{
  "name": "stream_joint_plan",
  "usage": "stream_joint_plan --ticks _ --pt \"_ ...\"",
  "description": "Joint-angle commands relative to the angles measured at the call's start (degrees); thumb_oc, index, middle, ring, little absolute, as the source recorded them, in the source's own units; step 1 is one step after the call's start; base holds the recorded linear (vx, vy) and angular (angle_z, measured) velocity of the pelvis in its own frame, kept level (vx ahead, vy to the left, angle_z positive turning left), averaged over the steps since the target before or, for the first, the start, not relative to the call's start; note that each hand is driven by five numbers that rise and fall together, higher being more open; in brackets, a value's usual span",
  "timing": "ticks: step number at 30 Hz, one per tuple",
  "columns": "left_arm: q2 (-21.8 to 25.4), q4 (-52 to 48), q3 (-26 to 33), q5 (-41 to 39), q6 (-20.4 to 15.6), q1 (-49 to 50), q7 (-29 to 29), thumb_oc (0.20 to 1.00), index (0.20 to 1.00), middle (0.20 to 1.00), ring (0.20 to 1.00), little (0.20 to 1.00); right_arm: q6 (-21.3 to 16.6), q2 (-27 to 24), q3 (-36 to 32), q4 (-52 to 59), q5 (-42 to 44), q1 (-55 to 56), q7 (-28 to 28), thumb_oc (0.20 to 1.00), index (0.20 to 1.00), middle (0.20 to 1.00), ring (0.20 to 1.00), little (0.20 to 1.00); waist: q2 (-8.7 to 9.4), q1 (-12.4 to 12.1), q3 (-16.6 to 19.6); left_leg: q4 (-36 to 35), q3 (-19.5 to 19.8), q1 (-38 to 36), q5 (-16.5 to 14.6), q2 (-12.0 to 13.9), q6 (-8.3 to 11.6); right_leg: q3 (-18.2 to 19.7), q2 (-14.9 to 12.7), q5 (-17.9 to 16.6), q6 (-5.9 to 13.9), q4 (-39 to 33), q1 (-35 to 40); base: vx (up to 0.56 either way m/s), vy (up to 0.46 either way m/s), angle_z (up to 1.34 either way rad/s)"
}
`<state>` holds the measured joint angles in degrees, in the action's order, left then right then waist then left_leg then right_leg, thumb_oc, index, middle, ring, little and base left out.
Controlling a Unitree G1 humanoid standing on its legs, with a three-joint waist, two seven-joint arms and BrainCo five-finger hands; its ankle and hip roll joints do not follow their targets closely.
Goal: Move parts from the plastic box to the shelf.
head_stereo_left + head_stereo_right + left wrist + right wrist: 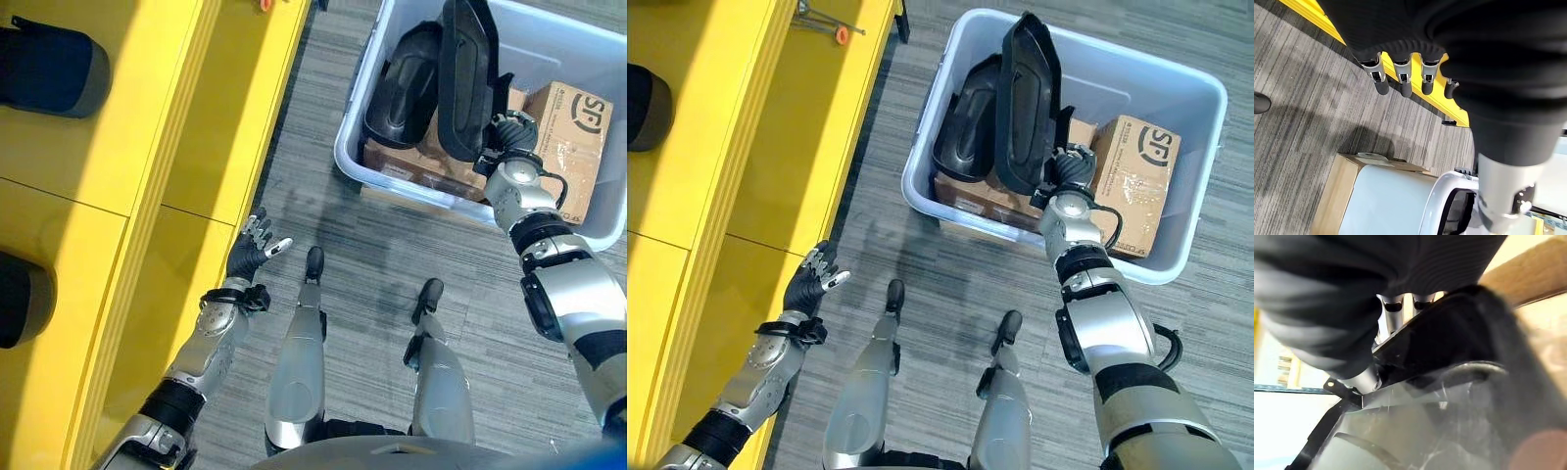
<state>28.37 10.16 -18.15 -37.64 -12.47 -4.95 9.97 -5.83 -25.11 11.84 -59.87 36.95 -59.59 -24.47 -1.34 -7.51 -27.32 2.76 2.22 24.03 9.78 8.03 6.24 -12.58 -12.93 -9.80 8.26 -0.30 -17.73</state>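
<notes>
A workshop or warehouse-style stockroom, by its fittings: a long yellow shelf (147,147) ran along the left over grey striped carpet tiles (323,196), while a pale plastic box (1185,98) (packed with black moulded parts (1024,98) and cardboard cartons (1136,186)) stood at far right.

black part (1024,98) upright, in plastic box (1176,250)

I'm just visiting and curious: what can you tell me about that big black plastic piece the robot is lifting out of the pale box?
The large black plastic part is a long, curved shell with a raised rim, glossy and hard-looking. It stands nearly upright, on edge, its lower end gripped by the right hand, whose fingers curl round its edge. It rises above the pale blue plastic box, beside a second black part lying inside, with cardboard boxes underneath and alongside.
</notes>
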Motion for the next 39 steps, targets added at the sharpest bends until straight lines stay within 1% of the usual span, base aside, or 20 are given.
stream_joint_plan --ticks 1,3,6,8,9,10,12,13,16,20,23,24,28,31,32,33,35,36,38,39 --pt "1.69 -4.02 -0.66 -0.21 -1.18 4.04 -1.01 1.0 1.0 1.0 1.0 1.0 -5.91 -1.27 -1.03 6.99 0.38 4.85 -0.3 0.2 0.2 0.2 0.2 0.2 1.31 -0.37 4.92 -0.56 1.69 -5.27 -6.05 0.32 -0.6 3.29 -2.22 3.0 1.14 6.33 -3.67 0.0 0.0 0.0" --pt "1.39 -3.99 0.39 -0.25 -0.67 5.17 -1.32 1.0 1.0 1.0 1.0 1.0 -6.63 -0.32 -1.84 13.22 0.14 9.53 0.1 0.2 0.2 0.2 0.2 0.2 1.95 0.45 5.85 -0.85 1.59 -6.51 -6.1 0.73 -0.53 3.53 -2.13 3.16 1.18 6.19 -2.69 0.02 -0.01 -0.04" --pt "1.2 -4.02 1.06 -0.08 -0.17 6.12 -1.64 1.0 1.0 1.0 1.0 1.0 -6.82 0.56 -2.24 17.48 -0.8 13.49 0.45 0.2 0.2 0.2 0.2 0.2 2.29 0.94 6.64 -1.16 1.42 -7.52 -6.19 0.9 -0.5 3.66 -2.06 3.23 1.23 5.93 -1.84 0.02 -0.009 -0.09" --pt "0.96 -3.84 2.03 -0.05 0.35 7.31 -2.22 1.0 1.0 1.0 1.0 1.0 -6.96 1.84 -2.79 23.17 -0.68 19.19 1.81 0.2 0.2 0.2 0.2 0.2 2.64 1.69 7.79 -1.46 1.27 -8.94 -6.26 1.17 -0.39 3.7 -2.1 3.33 1.29 5.57 -0.51 0.02 -0.02 -0.09" --pt "0.97 -3.87 2.01 -0.05 0.36 7.43 -2.23 1.0 1.0 1.0 1.0 1.0 -6.89 1.87 -2.82 23.37 -0.73 19.42 1.76 0.2 0.2 0.2 0.2 0.2 2.64 1.69 7.83 -1.51 1.27 -9.03 -6.25 1.18 -0.39 3.68 -2.09 3.34 1.29 5.53 -0.41 0.03 -0.02 -0.09" --pt "0.47 -3.98 3.07 0.43 0.99 8.69 -2.85 1.0 1.0 1.0 1.0 1.0 -7.13 3.38 -3.37 28.31 -1.08 25.4 3.16 0.2 0.2 0.2 0.2 0.2 2.87 2.32 9.11 -1.99 0.88 -10.69 -6.27 1.43 -0.24 3.85 -1.94 3.37 1.41 4.74 1.35 0.04 -0.016 -0.07" --pt "0.07 -3.74 3.54 0.74 1.45 9.5 -3.39 1.0 1.0 1.0 1.0 1.0 -6.98 4.4 -3.59 31.03 -1.46 29.13 4.15 0.2 0.2 0.2 0.2 0.2 2.98 2.73 10.3 -2.76 0.64 -11.85 -6.04 1.56 -0.05 3.91 -1.85 3.23 1.51 3.79 2.43 0.02 -0.008 -0.02" --pt "-0.3 -3.35 4.17 1.31 1.91 10.25 -3.98 1.0 1.0 1.0 1.0 1.0 -6.85 5.45 -3.41 34.39 -1.54 33.19 5.5 0.2 0.2 0.2 0.2 0.2 3.06 3.44 11.65 -3.95 -0.01 -13.33 -5.7 1.8 0.16 3.85 -1.73 2.95 1.67 2.86 3.52 0.02 -0.009 -0.03" --pt "-0.67 -3.26 4.72 1.9 2.28 11.02 -4.39 1.0 1.0 1.0 1.0 1.0 -6.61 5.89 -3.46 36.71 -2.03 36.41 6.56 0.2 0.2 0.2 0.2 0.2 3.02 3.85 13.0 -4.89 -0.43 -14.61 -5.49 2.17 0.36 3.76 -1.6 3.02 1.82 2.37 4.47 0.04 -0.013 -0.07" --pt "-2.23 -2.46 6.36 3.37 3.11 12.72 -5.58 1.0 1.0 1.0 1.0 1.0 -5.82 6.14 -3.6 43.5 -2.56 43.44 9.64 0.2 0.2 0.2 0.2 0.2 2.8 5.24 16.16 -5.68 -1.33 -18.68 -5.76 3.62 0.67 4.36 -1.17 5.0 1.77 3.73 7.0 0.07 -0.035 -0.12" --pt "-3.4 -1.89 7.16 3.59 3.37 13.45 -5.75 1.0 1.0 1.0 1.0 1.0 -5.37 5.86 -3.45 45.26 -2.82 45.28 10.92 0.2 0.2 0.2 0.2 0.2 2.71 5.55 17.43 -5.39 -2.01 -21.02 -6.64 4.41 0.5 5.2 -0.45 6.76 1.62 5.74 7.8 0.08 -0.054 -0.14" --pt "-4.35 -2.12 7.66 3.55 3.52 14.22 -6.11 1.0 1.0 1.0 1.0 1.0 -5.1 5.72 -3.13 46.0 -2.99 46.04 11.69 0.2 0.2 0.2 0.2 0.2 2.42 5.9 18.56 -5.31 -2.52 -23.11 -7.18 5.36 0.37 6.08 0.46 8.61 1.47 8.03 8.18 0.08 -0.054 -0.25" --pt "-5.13 -2.32 7.97 3.6 3.73 15.35 -6.33 1.0 1.0 1.0 1.0 1.0 -4.75 5.55 -2.34 46.29 -2.52 46.22 12.75 0.2 0.2 0.2 0.2 0.2 2.17 5.97 19.48 -5.5 -2.72 -24.66 -7.2 6.06 0.26 6.62 1.29 10.07 1.16 10.16 8.22 0.04 -0.067 -0.18" --pt "-5.63 -2.57 7.91 3.2 3.77 15.7 -6.31 1.0 1.0 1.0 1.0 1.0 -4.67 5.98 -0.48 44.85 -1.85 44.12 12.97 0.2 0.2 0.2 0.2 0.2 1.6 5.48 20.1 -5.4 -2.35 -24.7 -6.1 7.28 0.56 6.22 2.64 12.21 0.09 12.61 8.08 -0.04 -0.136 -0.05" --pt "-5.97 -2.93 8.5 2.35 3.42 16.3 -5.98 1.0 1.0 1.0 1.0 1.0 -4.84 6.13 0.88 44.48 -1.19 42.3 13.09 0.2 0.2 0.2 0.2 0.2 1.19 4.73 20.1 -5.63 -1.77 -24.06 -4.64 8.06 0.92 5.49 3.49 13.08 -0.63 13.57 7.62 -0.06 -0.124 0.01" --pt "-5.98 -2.95 8.53 2.34 3.43 16.31 -5.97 1.0 1.0 1.0 1.0 1.0 -4.86 6.13 0.9 44.43 -1.18 42.26 13.1 0.2 0.2 0.2 0.2 0.2 1.17 4.78 20.12 -5.67 -1.73 -24.02 -4.61 8.09 0.95 5.44 3.51 13.1 -0.66 13.61 7.57 -0.08 -0.14 -0.04" --pt "-6.63 -2.84 9.1 1.35 3.18 16.87 -5.5 1.0 1.0 1.0 1.0 1.0 -4.81 5.97 1.83 44.14 -1.49 41.16 12.86 0.2 0.2 0.2 0.2 0.2 0.7 3.81 19.74 -5.8 -0.67 -22.08 -1.87 8.7 1.84 4.22 4.65 14.0 -1.48 13.48 7.45 -0.1 -0.123 0.03" --pt "-6.87 -2.52 9.32 1.15 3.15 17.01 -5.47 1.0 1.0 1.0 1.0 1.0 -4.98 5.72 1.89 44.27 -1.58 41.2 12.73 0.2 0.2 0.2 0.2 0.2 0.44 3.55 19.51 -5.96 0.41 -20.36 0.33 8.87 2.48 3.24 5.1 14.33 -2.15 13.04 7.57 -0.14 -0.119 0.26" --pt "-7.06 -2.01 8.85 1.05 3.09 16.49 -5.33 1.0 1.0 1.0 1.0 1.0 -5.72 5.4 1.35 44.56 -0.37 41.72 12.34 0.2 0.2 0.2 0.2 0.2 0.38 3.03 18.57 -6.11 1.09 -17.49 3.95 8.11 2.83 0.91 4.75 14.46 -2.94 12.1 8.21 -0.16 -0.105 0.57" --pt "-6.98 -1.61 8.7 1.31 3.13 15.91 -5.18 1.0 1.0 1.0 1.0 1.0 -5.96 4.99 0.68 45.12 -0.87 42.07 11.94 0.2 0.2 0.2 0.2 0.2 0.55 3.13 18.1 -5.18 -0.14 -15.48 5.24 7.44 2.4 -0.92 4.16 13.79 -3.38 11.07 8.64 -0.16 -0.102 0.77"
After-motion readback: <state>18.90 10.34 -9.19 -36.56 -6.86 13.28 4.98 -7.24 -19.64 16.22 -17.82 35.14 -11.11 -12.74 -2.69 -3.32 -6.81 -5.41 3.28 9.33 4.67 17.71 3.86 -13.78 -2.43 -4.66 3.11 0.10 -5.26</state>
